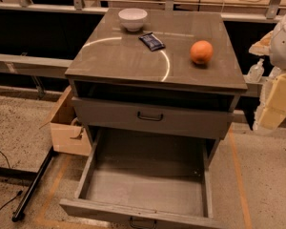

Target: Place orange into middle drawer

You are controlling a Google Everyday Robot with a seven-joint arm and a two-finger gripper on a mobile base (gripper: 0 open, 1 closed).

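The orange (201,52) sits on the right side of the grey cabinet top (124,56). The middle drawer (148,175) is pulled out low at the front, open, with a bare grey floor and a small dark handle on its front panel. My gripper (276,99) is at the right edge of the view, beside the cabinet. It is to the right of the orange, higher than it and apart from it.
A white bowl (132,18) and a dark blue snack packet (151,41) lie on the cabinet top. A closed grey drawer front with a black handle (150,117) is above the open drawer. A cardboard box (66,128) and a black pole (33,185) are at the left.
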